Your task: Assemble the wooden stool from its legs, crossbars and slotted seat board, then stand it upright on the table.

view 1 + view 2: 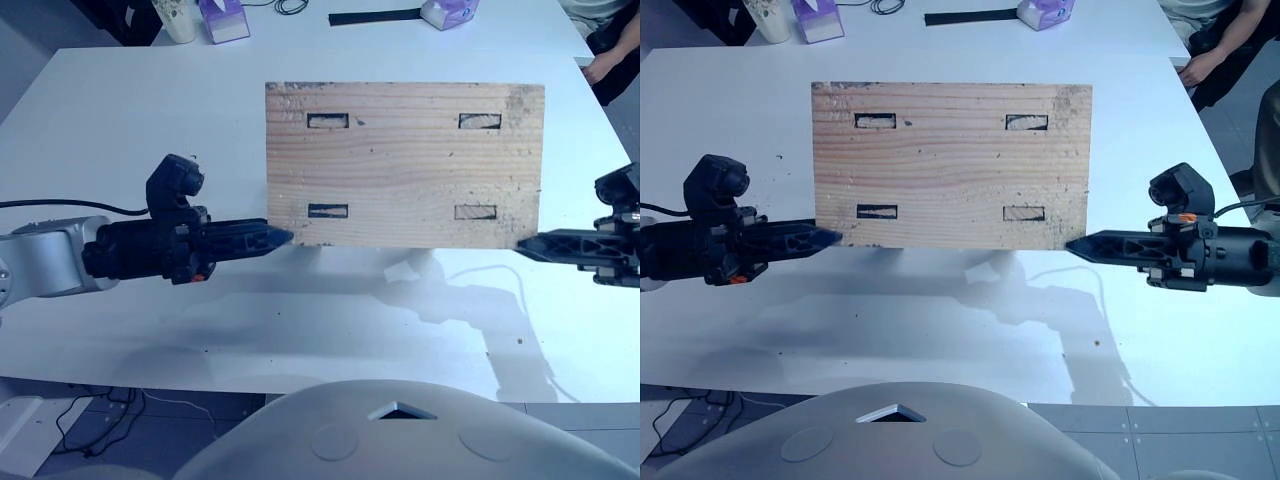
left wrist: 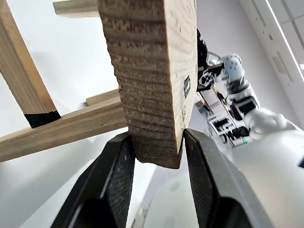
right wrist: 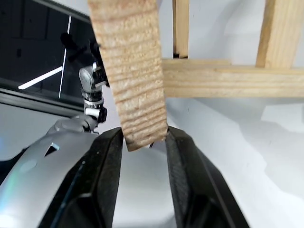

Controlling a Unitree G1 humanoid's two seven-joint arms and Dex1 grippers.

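The slotted seat board (image 1: 404,160) lies flat and level over the white table (image 1: 120,110), its four slots facing up. My left gripper (image 1: 278,238) is shut on the board's near left corner. At the near right corner my right gripper (image 1: 1076,244) is shut on the board too. In the left wrist view the fingers (image 2: 118,166) clamp the board's edge (image 2: 152,71), with a leg (image 2: 21,80) and a crossbar (image 2: 61,130) beneath. The right wrist view has the gripper (image 3: 145,142) pinching the board's end (image 3: 133,71) beside a crossbar (image 3: 228,78) and legs (image 3: 280,31).
Along the table's far edge stand a cup (image 1: 177,18), two tissue packs (image 1: 224,18) and a black strip (image 1: 374,16). A person's hand (image 1: 1193,68) rests off the far right corner. Bare table stretches in front of the board.
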